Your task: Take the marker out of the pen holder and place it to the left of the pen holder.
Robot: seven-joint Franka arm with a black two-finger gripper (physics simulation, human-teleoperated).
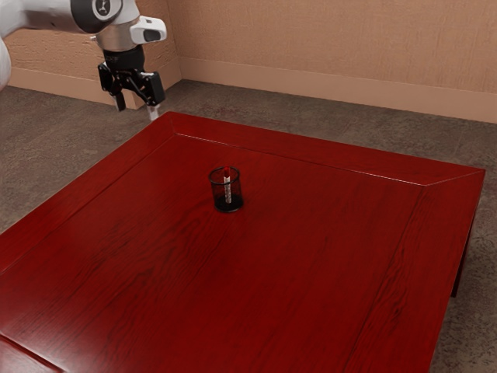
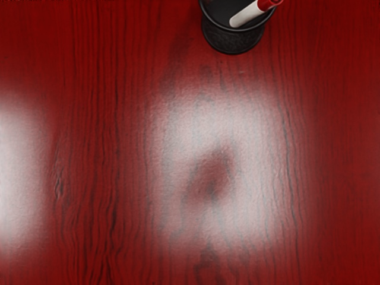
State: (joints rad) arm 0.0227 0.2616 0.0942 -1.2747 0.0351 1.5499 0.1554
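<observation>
Exterior view, gripper [image 1: 137, 107] spread wide near the view's upper-left table [image 1: 326, 264] corner, marker [image 1: 227, 186] inside pen holder [image 1: 228, 207], inset from edges, bare wood around.

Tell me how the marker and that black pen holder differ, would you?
Colour: the marker is white with a red upper end, while the pen holder is black.
Shape: the marker is a slim stick; the pen holder is a wider, round cup, open at the top.
Pose: the marker leans inside the cup, whereas the pen holder stands upright on the table.
Shared: neither is in the robot's grip.
</observation>
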